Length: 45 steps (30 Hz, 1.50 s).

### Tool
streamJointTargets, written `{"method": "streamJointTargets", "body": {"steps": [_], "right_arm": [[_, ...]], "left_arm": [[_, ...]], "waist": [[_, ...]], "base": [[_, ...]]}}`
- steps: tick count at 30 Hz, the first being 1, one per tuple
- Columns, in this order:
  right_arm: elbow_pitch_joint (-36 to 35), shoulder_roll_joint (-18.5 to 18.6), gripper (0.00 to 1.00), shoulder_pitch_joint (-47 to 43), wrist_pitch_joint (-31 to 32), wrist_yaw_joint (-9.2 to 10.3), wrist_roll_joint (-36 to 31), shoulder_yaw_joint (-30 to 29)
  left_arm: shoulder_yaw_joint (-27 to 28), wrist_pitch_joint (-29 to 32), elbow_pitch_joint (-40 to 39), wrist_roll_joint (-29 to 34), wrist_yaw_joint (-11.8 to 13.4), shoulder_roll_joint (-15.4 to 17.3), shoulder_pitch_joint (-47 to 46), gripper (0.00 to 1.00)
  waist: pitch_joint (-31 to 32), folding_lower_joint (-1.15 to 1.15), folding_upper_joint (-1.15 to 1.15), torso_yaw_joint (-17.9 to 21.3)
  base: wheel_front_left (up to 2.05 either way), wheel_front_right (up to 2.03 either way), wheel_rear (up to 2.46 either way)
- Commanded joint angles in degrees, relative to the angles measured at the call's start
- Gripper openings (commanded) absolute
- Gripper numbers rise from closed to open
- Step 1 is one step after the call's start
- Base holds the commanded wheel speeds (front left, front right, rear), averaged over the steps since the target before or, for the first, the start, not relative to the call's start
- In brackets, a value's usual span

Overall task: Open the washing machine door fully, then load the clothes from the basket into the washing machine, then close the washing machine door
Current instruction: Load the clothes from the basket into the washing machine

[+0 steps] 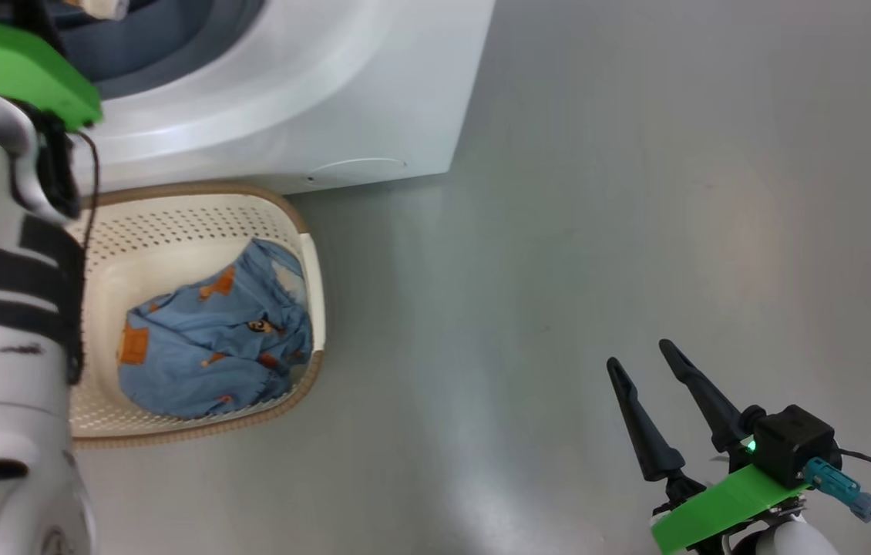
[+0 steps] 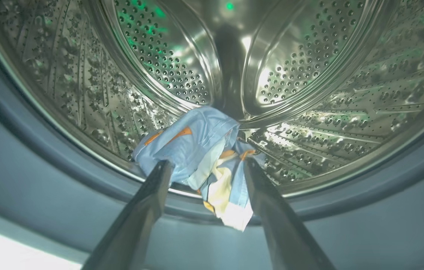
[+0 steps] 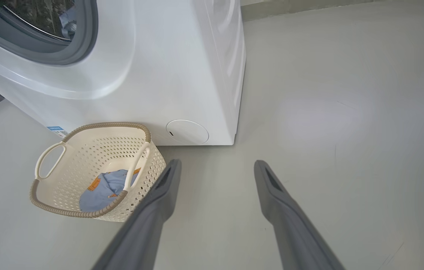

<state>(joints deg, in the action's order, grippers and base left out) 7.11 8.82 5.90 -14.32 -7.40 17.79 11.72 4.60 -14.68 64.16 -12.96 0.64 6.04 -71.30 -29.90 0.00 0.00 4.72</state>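
Loading under way: the robot's left gripper [image 2: 206,163] reaches into the mouth of the washing machine [image 1: 289,100]. Its two dark fingers are spread wide either side of a crumpled blue-and-cream garment [image 2: 193,138]. That garment lies draped over the lip of the steel drum [image 2: 152,60], one pale corner spilling onto the grey-blue rubber gasket [image 2: 28,161]. The jaws look released rather than pinching; whether the fingers brush the cloth cannot be told. A light-blue garment [image 1: 212,331] printed with orange-brown figures lies bunched in the bottom of the cream basket [image 1: 311,270], which stands on the grey floor [image 1: 597,193] right up against the washer's front. The right gripper [image 1: 640,354] hangs empty over bare floor, well apart from the basket, fingers parted. Both pieces look like thin, soft cotton: light, limp, apt to trail and snag. The best hold is probably a pinch on a raised fold near the middle of the heap, gathering several layers. The drum is polished, perforated, ribbed metal that cloth should slide on. The matte gasket looks grippier and could catch the hanging corner, which likely needs nudging deeper. The basket is rigid perforated plastic with a brown woven-look rim [image 1: 196,187] and looped handles [image 3: 138,163], and it is probably light enough to shift if bumped.
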Motion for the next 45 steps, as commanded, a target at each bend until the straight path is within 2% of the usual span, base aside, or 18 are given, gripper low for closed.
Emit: {"method": "streamJointTargets", "body": {"steps": [1, 10, 14, 17, 23, 32, 33, 41, 45], "right_arm": [[-0.98, 0.16, 1.00, -0.70, -0.68, -0.09, 0.12, 0.80], [-1.50, -0.29, 1.00, -1.15, -0.68, -0.09, -0.49, -1.50], [-2.10, -0.52, 1.00, -0.89, -0.68, -0.09, -0.85, -2.10], [-2.83, -0.42, 1.00, -0.85, -0.68, -0.09, -1.04, -2.41], [-3.62, 0.09, 1.00, -1.01, -0.68, -0.09, -1.41, -3.37], [-3.69, -0.07, 1.00, -0.39, -0.68, -0.09, -1.59, -3.19], [-3.69, -0.07, 1.00, -0.39, -0.68, -0.09, -1.59, -3.19], [-3.71, 0.07, 1.00, -0.56, -0.68, -0.09, -1.51, -3.37], [-3.69, 0.04, 1.00, -0.58, -0.68, -0.09, -1.57, -3.49]], "left_arm": [[0.46, -0.31, -1.97, -0.50, -0.26, 1.90, 1.85, 1.00], [-1.94, -0.31, -10.32, 0.57, -1.40, -1.12, 10.94, 1.00], [-3.29, -0.31, -17.26, -0.16, -2.45, -2.26, 20.27, 1.00], [-4.43, -0.24, -22.42, -0.48, -2.15, -2.64, 26.95, 1.00], [-6.44, 2.66, -36.39, -1.12, -0.02, -2.94, 40.62, 1.00], [-7.44, 7.49, -58.05, -3.46, 4.65, -3.08, 58.29, 1.00], [-7.44, 7.49, -58.05, -3.46, 4.65, -3.08, 58.29, 1.00], [-8.47, 10.11, -73.14, -4.46, 9.51, -3.13, 68.86, 1.00], [-9.10, 11.00, -77.33, -5.04, 10.53, -3.13, 70.88, 1.00]], "waist": [[1.24, 0.00, 0.00, -1.53], [2.17, 0.00, 0.00, -5.14], [2.23, 0.00, 0.00, -6.32], [2.34, 0.00, 0.00, -7.00], [2.61, 0.00, 0.00, -8.52], [3.49, 0.00, 0.00, -8.82], [3.49, 0.00, 0.00, -8.82], [3.95, 0.00, 0.00, -8.26], [3.91, 0.00, 0.00, -8.30]], "base": [[0.00, 0.00, 0.00], [0.00, 0.00, 0.00], [0.00, 0.00, 0.00], [0.00, 0.00, 0.00], [0.00, 0.00, 0.00], [0.00, 0.00, 0.00], [0.00, 0.00, 0.00], [0.00, 0.00, 0.00], [0.00, 0.00, 0.00]]}}
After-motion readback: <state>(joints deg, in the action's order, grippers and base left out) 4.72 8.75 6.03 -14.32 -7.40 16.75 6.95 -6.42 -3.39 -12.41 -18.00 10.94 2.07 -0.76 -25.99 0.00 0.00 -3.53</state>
